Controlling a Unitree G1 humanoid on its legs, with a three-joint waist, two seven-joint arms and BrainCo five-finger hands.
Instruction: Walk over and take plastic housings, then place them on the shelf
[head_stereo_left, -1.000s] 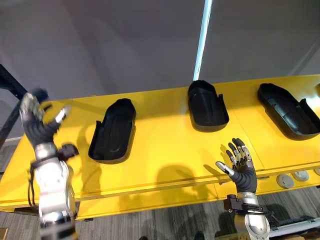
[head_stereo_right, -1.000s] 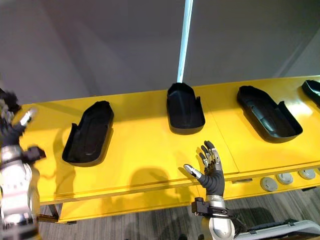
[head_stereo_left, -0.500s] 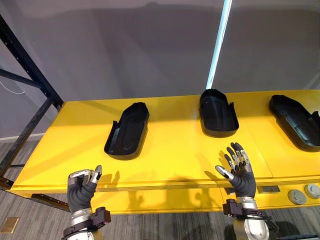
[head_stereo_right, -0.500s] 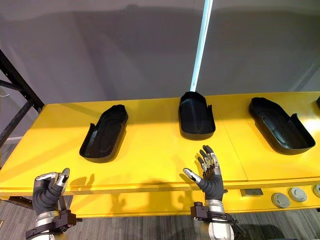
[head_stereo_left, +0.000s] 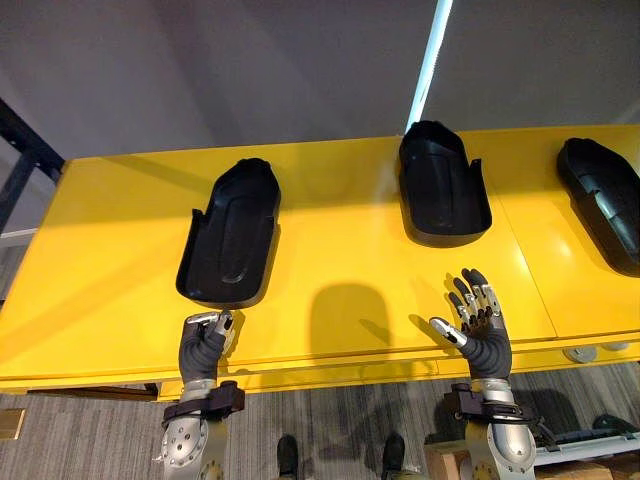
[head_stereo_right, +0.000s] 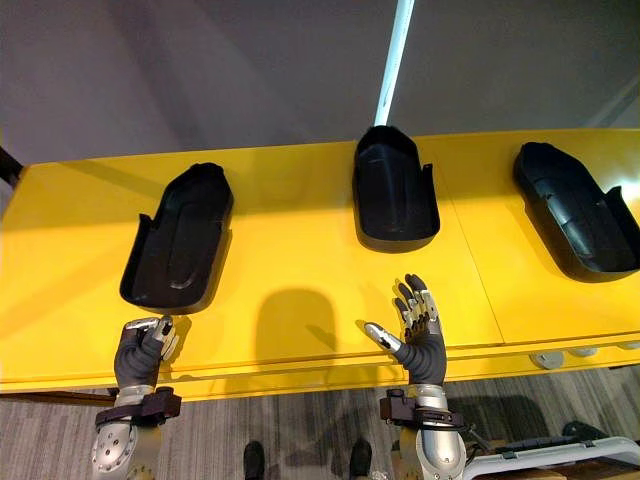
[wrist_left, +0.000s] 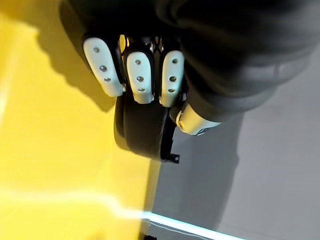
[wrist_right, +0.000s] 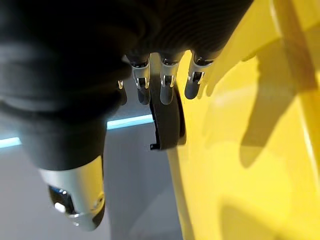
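Both forearms reach forward, about level, at the front edge of the yellow desk (head_stereo_left: 340, 250). The left robot hand (head_stereo_left: 204, 342) has its fingers curled and grips nothing, just before the near end of the left black plastic housing (head_stereo_left: 230, 240). The right robot hand (head_stereo_left: 480, 328) is open and empty, fingers spread, in front of the middle black plastic housing (head_stereo_left: 443, 185). A third black plastic housing (head_stereo_left: 603, 200) lies further right.

Open tabletop (head_stereo_left: 340, 250) between spaced housings (head_stereo_left: 232, 235)

From the head, you look steeply down on the yellow surface (head_stereo_left: 330, 250); the two eye views share its black housings (head_stereo_left: 232, 235). Your wrist cameras sit close behind the left robot hand (wrist_left: 140, 75) and right robot hand (wrist_right: 167, 85), facing the far wall (wrist_left: 260, 165).
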